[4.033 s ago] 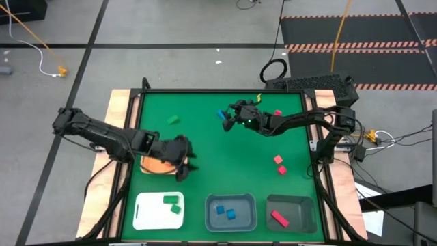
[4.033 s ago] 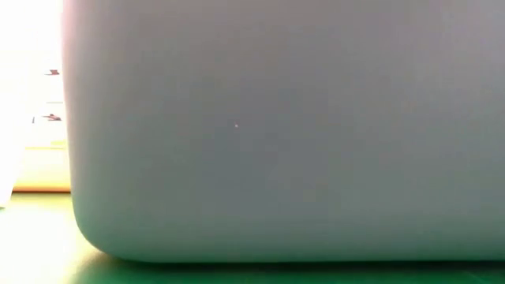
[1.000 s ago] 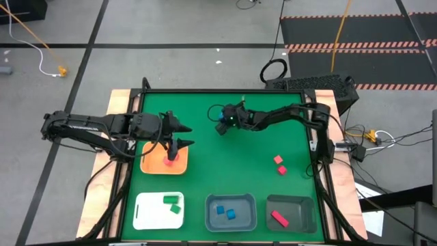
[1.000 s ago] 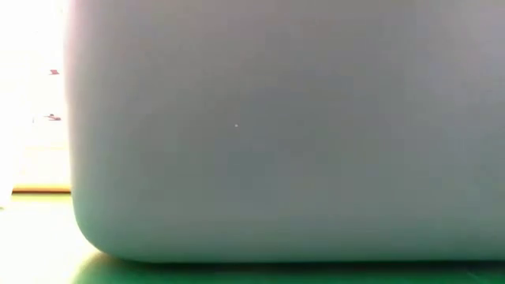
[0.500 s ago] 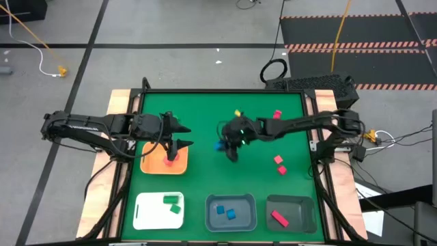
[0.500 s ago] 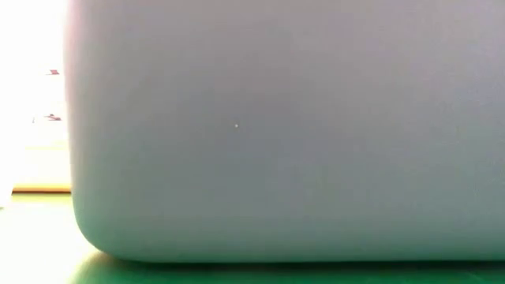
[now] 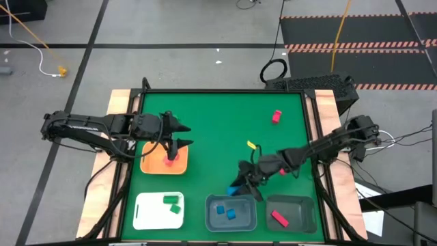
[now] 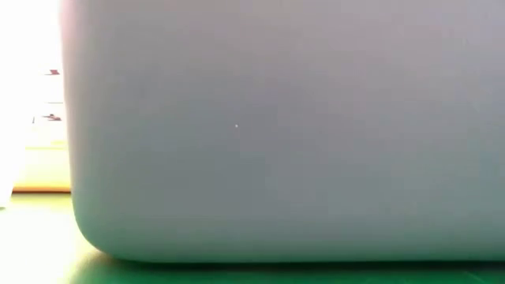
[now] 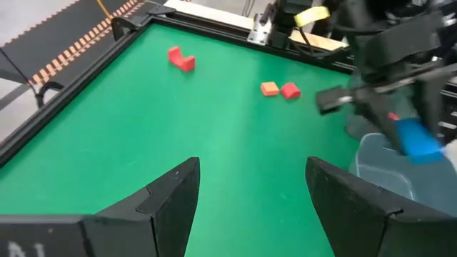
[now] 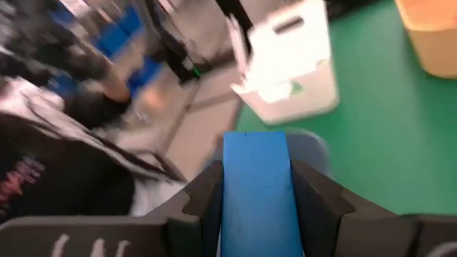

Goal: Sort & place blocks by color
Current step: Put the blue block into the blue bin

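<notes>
- The table (image 7: 212, 130) is a flat sheet of green felt-like cloth inside a raised black frame; a small block dropped on it should stay put, not roll.
- The 3 near-edge trays run along 6 o'clock: a white tray (image 7: 147, 217) with 2 green blocks (image 7: 172, 202), a grey-blue tray (image 7: 247, 219) with 2 blue blocks (image 7: 224, 212), and a dark grey tray (image 7: 300, 208) with 1 red block (image 7: 278, 218). All look like smooth moulded plastic with rounded corners.
- An orange tray (image 7: 151, 162) sits at 9 o'clock, under the left gripper (image 7: 179, 135), whose fingers stand apart, grasping nothing; a pink block (image 7: 171, 158) lies just below them.
- The right gripper (image 7: 243, 184) hangs at the far rim of the grey-blue tray, at about 5 o'clock, clamped on a blue block (image 10: 255, 193), a flat-sided bar.
- Risk: the gripper looks to be over the rim, not the middle, so a release here could bounce the bar off the lip onto the cloth.
- Risk: the bar's smooth faces could let it slip early if the grip loosens while moving.
- A loose red block (image 7: 276, 116) lies at 1 o'clock, and in the left wrist view 2 more small blocks (image 9: 280, 89) lie side by side, 1 orange-red, 1 red.
</notes>
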Robot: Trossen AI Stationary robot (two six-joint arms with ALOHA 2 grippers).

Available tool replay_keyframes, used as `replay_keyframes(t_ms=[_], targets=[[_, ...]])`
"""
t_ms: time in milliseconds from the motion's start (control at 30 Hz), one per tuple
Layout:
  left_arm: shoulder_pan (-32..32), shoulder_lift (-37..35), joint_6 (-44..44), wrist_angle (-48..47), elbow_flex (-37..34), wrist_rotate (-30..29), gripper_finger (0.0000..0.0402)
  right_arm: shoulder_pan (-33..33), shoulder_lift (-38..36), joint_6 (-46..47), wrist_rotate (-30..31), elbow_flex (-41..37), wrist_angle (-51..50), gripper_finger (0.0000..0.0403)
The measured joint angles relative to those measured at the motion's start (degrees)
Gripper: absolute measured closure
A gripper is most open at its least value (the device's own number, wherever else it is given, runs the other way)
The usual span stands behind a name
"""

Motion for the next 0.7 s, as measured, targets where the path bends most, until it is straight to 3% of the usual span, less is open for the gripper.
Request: replay_keyframes(t_ms=[367,700], targets=[[0.02,0.00,-1.27,0.17,0.00,-0.23,0.0146,10.13,1.94,3.42,12.92,-1.64,7.98,0.0287],[-0.35,0.00,-3.83,0.17,0.00,-0.25,0.0146,13.65,13.28,9.69,12.96,-1.51,22.26,0.0287]])
